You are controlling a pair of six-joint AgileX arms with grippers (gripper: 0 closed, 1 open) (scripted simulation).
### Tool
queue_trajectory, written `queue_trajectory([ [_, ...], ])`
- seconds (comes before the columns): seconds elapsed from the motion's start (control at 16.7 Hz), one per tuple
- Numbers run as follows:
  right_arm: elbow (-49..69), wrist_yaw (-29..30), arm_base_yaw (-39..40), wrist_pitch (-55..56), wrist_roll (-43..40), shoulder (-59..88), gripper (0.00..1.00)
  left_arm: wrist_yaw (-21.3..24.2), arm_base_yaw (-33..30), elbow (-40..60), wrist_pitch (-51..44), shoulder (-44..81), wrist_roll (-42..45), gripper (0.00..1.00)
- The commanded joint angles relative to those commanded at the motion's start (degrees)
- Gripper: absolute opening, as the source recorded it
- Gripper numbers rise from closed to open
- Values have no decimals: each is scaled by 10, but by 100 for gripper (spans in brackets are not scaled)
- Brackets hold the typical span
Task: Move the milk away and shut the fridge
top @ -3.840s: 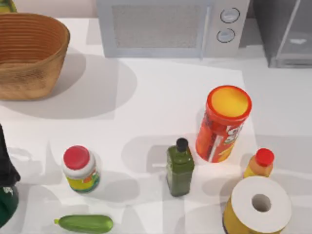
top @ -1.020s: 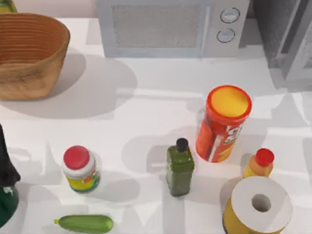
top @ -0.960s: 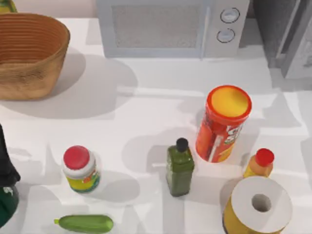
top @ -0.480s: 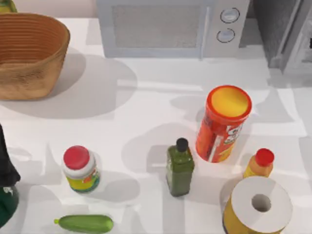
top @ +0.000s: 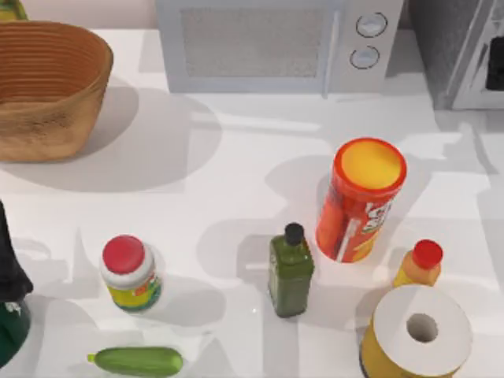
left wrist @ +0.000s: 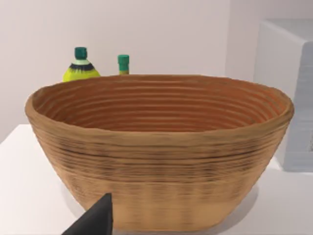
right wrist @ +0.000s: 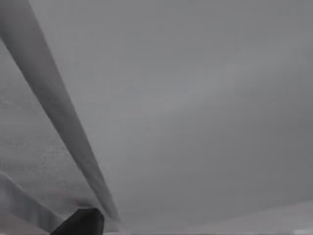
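Fridge (top: 465, 55) sits at far right of table, its speckled door (top: 453, 47) nearly closed. Judged step: shutting the fridge; milk carton not seen on the table. Right gripper (right wrist: 80, 223) is hard against the grey door; finger spread cannot be told. Next move likely calls for a final push flush. Left arm (top: 9, 291) parked near left.

Worktop: flat white worktop (top: 236, 157), smooth and matte, running out past the top view's edges.
Wall: plain pale off-white wall (left wrist: 146, 29) rising behind the worktop's far edge.
Light: bright, from several sources; soft grey overlapping shadows lie across the white surface, with paler bands between them.
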Motion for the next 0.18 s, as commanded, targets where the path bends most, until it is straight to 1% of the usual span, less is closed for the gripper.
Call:
queue_trajectory([
  [0.18,18,0,1,-5,0,17,100,0,0,0,0,0,0,100],
])
